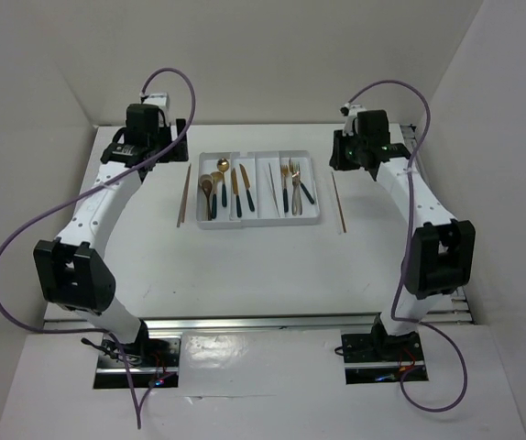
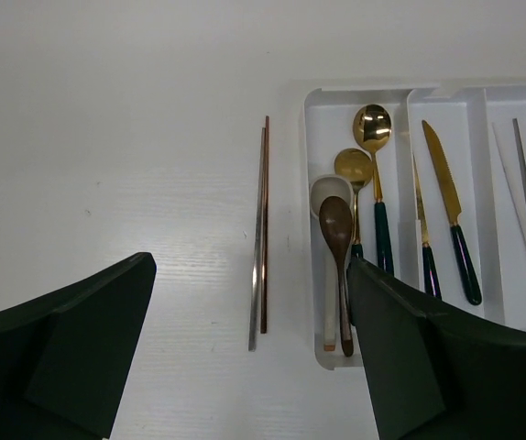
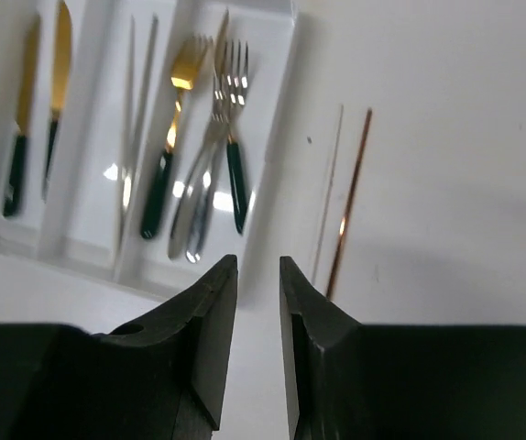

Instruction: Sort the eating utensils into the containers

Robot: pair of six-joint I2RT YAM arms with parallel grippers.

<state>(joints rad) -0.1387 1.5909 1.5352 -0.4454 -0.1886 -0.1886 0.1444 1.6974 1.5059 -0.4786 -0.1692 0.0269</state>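
Gaping wide, the left hand (image 2: pixel 252 266) holds nothing. Its two dark fingers (image 2: pixel 71 357) stand far apart at 7 and 5 o'clock in its wrist view. Between them shows a pair of chopsticks, one brown and one silver, on the white table (image 2: pixel 107 137). The sticks lie side by side, running from 12 to 6 o'clock, clear of both fingers. They rest just beside the tray (image 2: pixel 308 183), at its 9 o'clock, and do not touch it. The finger at 5 o'clock overlaps the tray's near corner in that view; it does not touch it.

The right hand (image 3: pixel 256 266) is all but closed, with only a thin slit between its fingers (image 3: pixel 199 348) and nothing in it. Beyond its tips, at 1 o'clock, a copper stick (image 3: pixel 346 206) lies on the table with a thin pale line beside it. It is near the tray's 3 o'clock side and apart from it.

From above, the tray sits mid-table, a little toward 12 o'clock. The left hand is off its 10 o'clock corner and the right hand off its 2 o'clock corner.

The tray's four compartments, from 9 to 3 o'clock, are filled as follows:
- **First:** the spoons (image 2: pixel 378 183), two gold with dark handles, one white and one brown.
- **Second:** two gold knives (image 2: pixel 451 211) with dark handles.
- **Third:** a pale pair (image 2: pixel 520 206) of thin sticks.
- **Fourth:** the forks (image 3: pixel 235 174), two with dark handles and one silver, crossing one another slightly.
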